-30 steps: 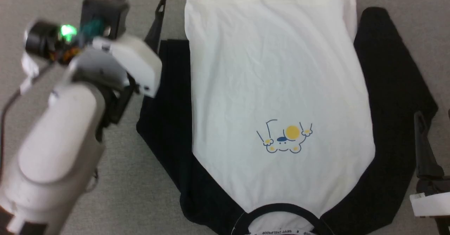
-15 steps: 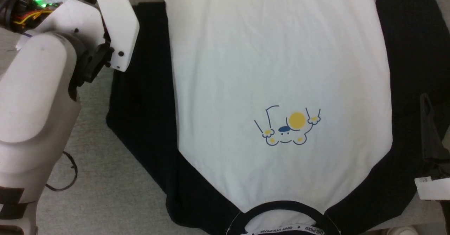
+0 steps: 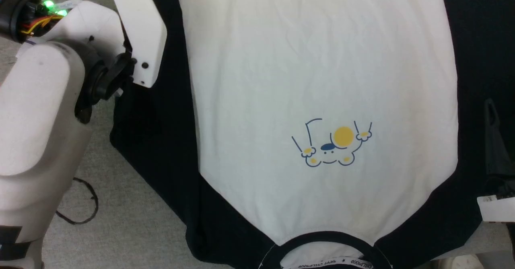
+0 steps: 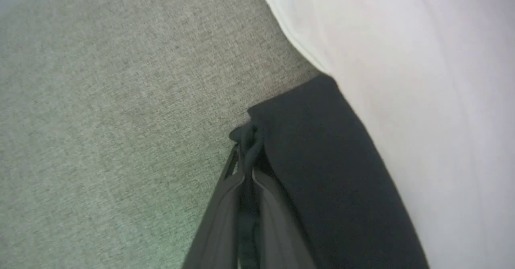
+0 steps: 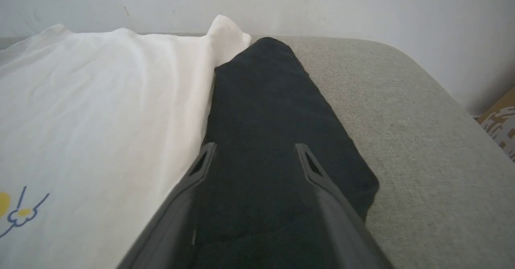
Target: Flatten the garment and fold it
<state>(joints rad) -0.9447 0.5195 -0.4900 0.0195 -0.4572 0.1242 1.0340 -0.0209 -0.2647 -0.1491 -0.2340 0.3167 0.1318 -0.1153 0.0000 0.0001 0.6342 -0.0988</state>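
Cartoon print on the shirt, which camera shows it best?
Head view: the whole cartoon print lies unobstructed on the garment. Right wrist view catches just its edge; left wrist view shows plain cloth.

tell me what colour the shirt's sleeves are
The sleeves are black, clearest in the right wrist view.

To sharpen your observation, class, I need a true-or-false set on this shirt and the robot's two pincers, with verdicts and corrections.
1. The left pincer is shut on a corner of the garment's left black sleeve. True.
2. The right pincer is shut tight. False: it is open, over the right black sleeve.
3. The cartoon print faces up. True.
4. The garment lies on a wooden table. False: it lies on a grey woven surface.
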